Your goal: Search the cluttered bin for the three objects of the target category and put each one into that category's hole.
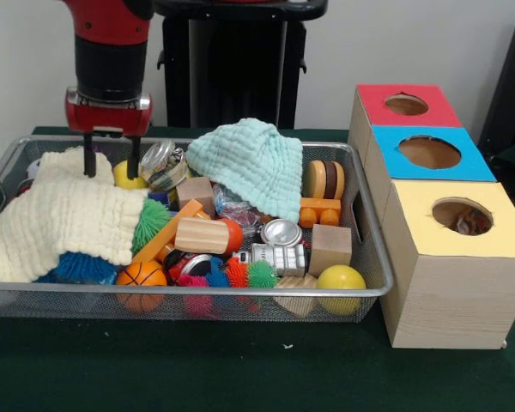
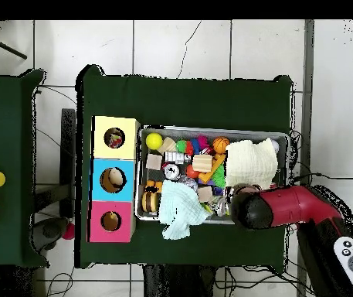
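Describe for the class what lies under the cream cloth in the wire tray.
Under the cream cloth, a blue spiky ball and a green spiky toy poke out at its lower edge. Whatever else sits beneath it in the tray is covered.

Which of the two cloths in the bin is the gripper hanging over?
The cream cloth, at the bin's end away from the boxes. The gripper hangs open at its far edge; the mint cloth lies mid-bin.
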